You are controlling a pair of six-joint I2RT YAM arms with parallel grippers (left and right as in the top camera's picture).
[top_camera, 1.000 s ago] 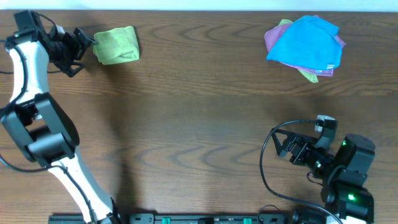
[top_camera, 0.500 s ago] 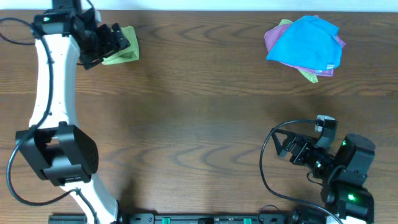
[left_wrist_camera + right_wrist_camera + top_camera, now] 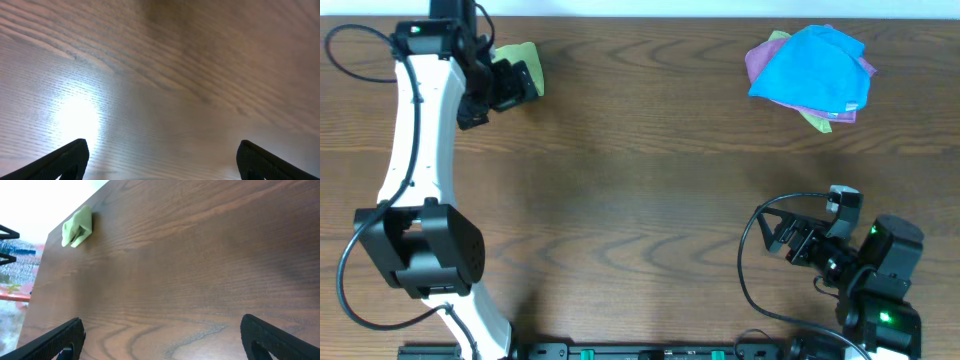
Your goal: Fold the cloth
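The light olive-green cloth (image 3: pixel 524 52) lies bunched at the table's far left, and the left arm covers most of it in the overhead view. It also shows in the right wrist view (image 3: pixel 77 226) as a small folded lump. My left gripper (image 3: pixel 520 86) hovers just in front of the cloth's near edge. In its own view the left gripper (image 3: pixel 160 160) is open, with only bare wood between the fingers. My right gripper (image 3: pixel 782 236) rests at the near right, far from the cloth. It is open and empty in its own view (image 3: pixel 162 337).
A pile with a bright blue cloth (image 3: pixel 812 68) over a purple cloth (image 3: pixel 756 62) lies at the far right. The table's back edge runs just behind both piles. The right arm's black cable (image 3: pixel 748 262) loops near its base.
My left arm has swung right from beside the cloth to just in front of it and now covers most of it. The cloth and the right arm have not moved.
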